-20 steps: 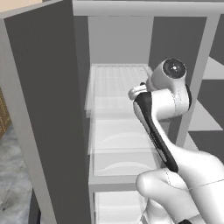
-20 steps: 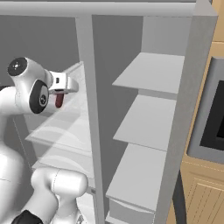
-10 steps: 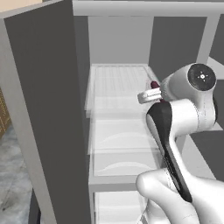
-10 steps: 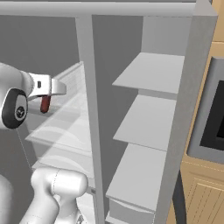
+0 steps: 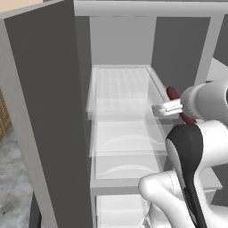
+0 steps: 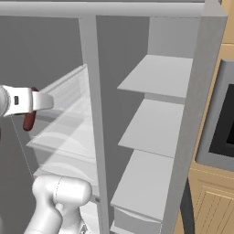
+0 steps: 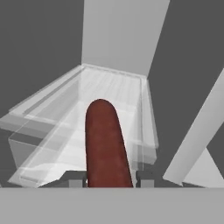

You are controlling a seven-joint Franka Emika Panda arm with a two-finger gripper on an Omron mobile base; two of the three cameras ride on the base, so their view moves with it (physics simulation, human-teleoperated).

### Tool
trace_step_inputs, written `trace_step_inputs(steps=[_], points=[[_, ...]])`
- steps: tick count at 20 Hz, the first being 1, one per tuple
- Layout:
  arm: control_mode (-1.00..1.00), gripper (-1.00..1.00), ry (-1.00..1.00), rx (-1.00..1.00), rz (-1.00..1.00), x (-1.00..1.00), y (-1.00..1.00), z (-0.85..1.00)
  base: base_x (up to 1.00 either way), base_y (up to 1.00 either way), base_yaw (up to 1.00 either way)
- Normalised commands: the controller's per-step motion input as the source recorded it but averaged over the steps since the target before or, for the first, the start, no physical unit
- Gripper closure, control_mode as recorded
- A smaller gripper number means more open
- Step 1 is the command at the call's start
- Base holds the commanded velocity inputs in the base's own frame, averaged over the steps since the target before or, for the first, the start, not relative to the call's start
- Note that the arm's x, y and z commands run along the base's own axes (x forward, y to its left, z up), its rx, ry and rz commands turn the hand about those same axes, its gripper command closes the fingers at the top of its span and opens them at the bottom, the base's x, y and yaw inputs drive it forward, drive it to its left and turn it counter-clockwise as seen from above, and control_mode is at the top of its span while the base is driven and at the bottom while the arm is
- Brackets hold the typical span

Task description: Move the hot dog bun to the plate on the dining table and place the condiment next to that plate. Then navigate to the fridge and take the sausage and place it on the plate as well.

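Gripping sausage (image 7: 107,144) between both fingers (image 7: 75,179).

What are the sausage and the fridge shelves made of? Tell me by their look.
Sausage: smooth, matte dark red, meat-like, rounded tip, no sheen, gripped by the tool. Fridge shelves: translucent pale plastic or glass, probably; the shelves below show through. Fridge walls: flat matte grey, material unclear.

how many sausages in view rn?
1. The sausage is clamped in the gripper, held out in front of the fridge shelves. More could sit hidden on other shelves.
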Motion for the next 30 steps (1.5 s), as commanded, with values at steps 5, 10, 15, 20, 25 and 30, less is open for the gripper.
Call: trace_step_inputs(steps=[5,10,15,20,25,30], points=[[-1.0,1.0,-0.04,0.0,0.0,-0.12,0.0,0.11,0.0,0.0,0.0],[-1.0,1.0,0.01,0.0,0.0,-0.02,0.01,-0.03,0.0,0.0,0.0],[1.0,1.0,0.0,0.0,-0.01,-0.11,0.0,-0.07,-0.33,0.0,-0.12],[1.0,1.0,0.0,0.0,0.0,0.0,0.0,0.0,-0.7,0.12,-0.42],[1.0,1.0,0.0,0.0,0.0,0.0,0.0,0.0,-0.74,0.26,-0.53],[1.0,1.0,0.0,0.0,0.0,0.0,0.0,0.0,-0.7,0.01,-0.58]])
